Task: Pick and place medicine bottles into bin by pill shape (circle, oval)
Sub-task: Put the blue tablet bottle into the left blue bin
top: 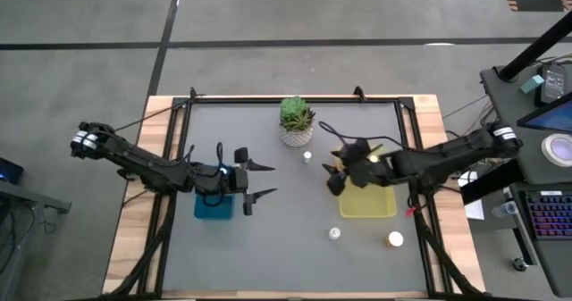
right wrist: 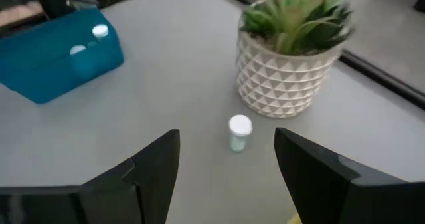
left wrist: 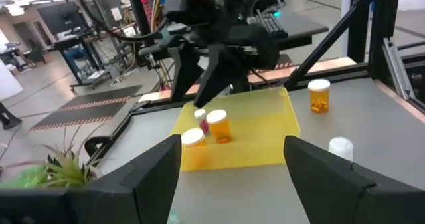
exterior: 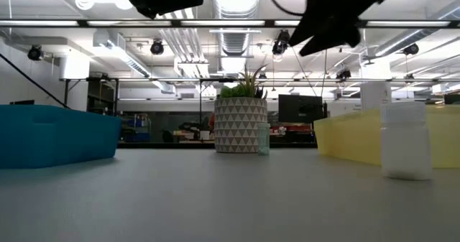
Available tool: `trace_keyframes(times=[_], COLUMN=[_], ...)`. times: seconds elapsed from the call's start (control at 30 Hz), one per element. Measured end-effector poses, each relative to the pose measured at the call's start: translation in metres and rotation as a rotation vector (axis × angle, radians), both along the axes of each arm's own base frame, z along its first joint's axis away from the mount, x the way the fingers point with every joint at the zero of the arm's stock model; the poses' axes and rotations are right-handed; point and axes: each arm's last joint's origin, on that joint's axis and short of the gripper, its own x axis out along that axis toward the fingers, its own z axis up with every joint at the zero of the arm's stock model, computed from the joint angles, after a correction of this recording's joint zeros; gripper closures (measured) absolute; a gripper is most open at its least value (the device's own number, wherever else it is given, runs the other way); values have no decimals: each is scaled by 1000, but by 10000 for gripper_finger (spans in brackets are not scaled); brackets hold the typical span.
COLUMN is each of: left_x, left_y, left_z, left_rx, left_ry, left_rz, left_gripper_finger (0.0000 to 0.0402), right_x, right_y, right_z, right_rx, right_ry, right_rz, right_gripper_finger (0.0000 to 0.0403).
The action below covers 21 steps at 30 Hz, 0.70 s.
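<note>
My left gripper (top: 261, 181) is open and empty, held above the table just right of the blue bin (top: 214, 204). My right gripper (top: 336, 172) is open and empty, above the table at the left edge of the yellow bin (top: 367, 201). A tiny clear bottle with a white cap (right wrist: 240, 132) stands on the table beside the plant pot (right wrist: 285, 74), ahead of my right gripper's fingers. A white bottle (top: 334, 234) and an amber bottle (top: 394, 239) stand nearer the front edge. Two amber bottles (left wrist: 218, 125) and a small red one are in the yellow bin, and two bottles (right wrist: 99, 31) lie in the blue bin.
The white patterned pot with a green succulent (top: 296, 122) stands at the far middle of the grey mat. The mat's black frame and wooden table edges (top: 134, 238) run around it. The right arm (left wrist: 219, 51) shows above the yellow bin in the left wrist view.
</note>
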Motion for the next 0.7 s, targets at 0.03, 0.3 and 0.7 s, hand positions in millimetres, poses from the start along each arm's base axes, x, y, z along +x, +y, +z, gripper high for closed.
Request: trace_keyframes(times=[0.03,0.3,0.7], left_x=[0,0,-1], left_y=[0,0,0], left_z=[0,0,-1], left_rx=[0,0,0], left_ry=[1,0,2], left_rz=[0,0,0], left_gripper_finger=[152,152,152], right_x=[7,51,99], right_y=[-3,-44,-85], right_z=[-1,-15,-47], right_rx=[8,150,193], right_ry=[14,208,393], right_rz=[4,-38,-73], right_gripper_finger=[169,175,175])
